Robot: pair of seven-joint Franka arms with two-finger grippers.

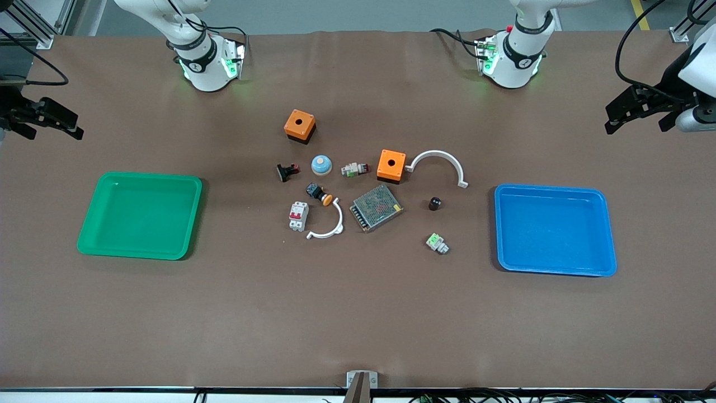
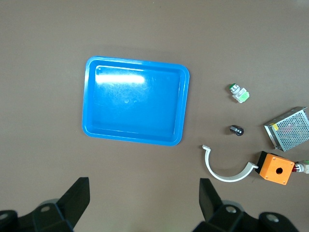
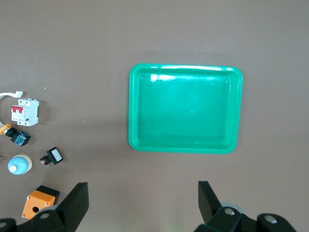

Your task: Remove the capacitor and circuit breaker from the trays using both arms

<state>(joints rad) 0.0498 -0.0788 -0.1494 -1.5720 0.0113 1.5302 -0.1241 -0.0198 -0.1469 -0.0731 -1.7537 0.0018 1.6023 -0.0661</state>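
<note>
No writing is showing legibly on any part. Two trays are lying at the table's ends, the blue tray and the green tray. Both arms are waiting raised: the left gripper and right gripper are hanging spread, empty. The breaker is sitting beside a white arc; the capacitor is standing near the blue tray.

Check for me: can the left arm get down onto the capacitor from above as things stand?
Probably yes. The capacitor stands alone on bare table between the white arc and the blue tray, touching neither. The left gripper is open, holds nothing, and hangs at that end of the table.
</note>
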